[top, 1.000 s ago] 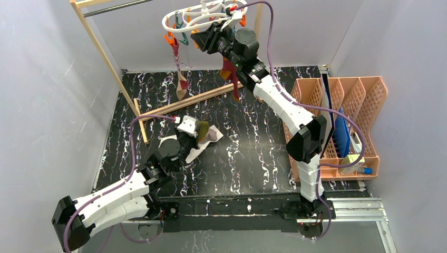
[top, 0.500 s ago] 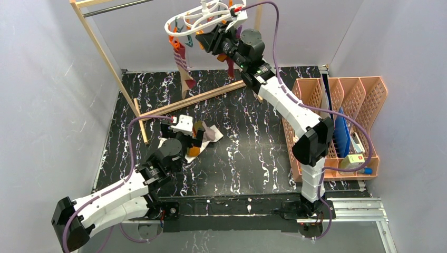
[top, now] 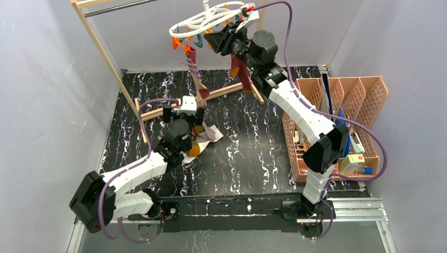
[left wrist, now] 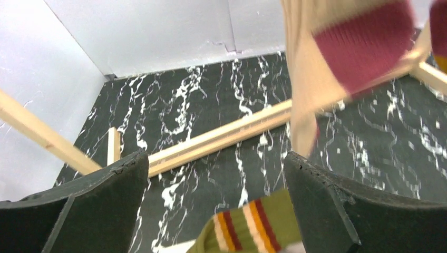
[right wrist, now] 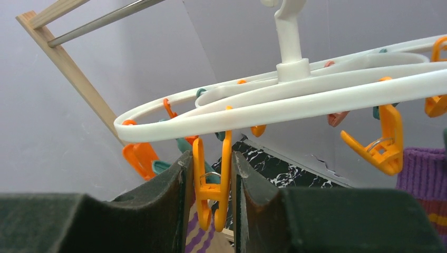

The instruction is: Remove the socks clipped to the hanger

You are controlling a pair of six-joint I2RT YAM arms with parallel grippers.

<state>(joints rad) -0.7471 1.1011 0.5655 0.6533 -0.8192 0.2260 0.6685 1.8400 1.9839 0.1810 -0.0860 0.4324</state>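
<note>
The white hanger hangs tilted at the top, with orange and teal pegs under its rings. My right gripper is up under the hanger, shut on an orange peg. A tan, purple and maroon sock and a maroon sock dangle from the pegs. My left gripper stands open over the table, nothing between its fingers. An olive striped sock lies just below it on a white sock. The tan hanging sock swings just ahead of the left gripper.
The wooden rack's slanted post rises at the back left and its base bar lies across the table behind the left gripper. An orange wire organizer with small items stands along the right edge. Grey walls close in on three sides.
My left gripper opened and let the olive striped sock drop on the pile, then moved forward toward the hanging sock. The right arm shifted the hanger to the right and the socks swung.
</note>
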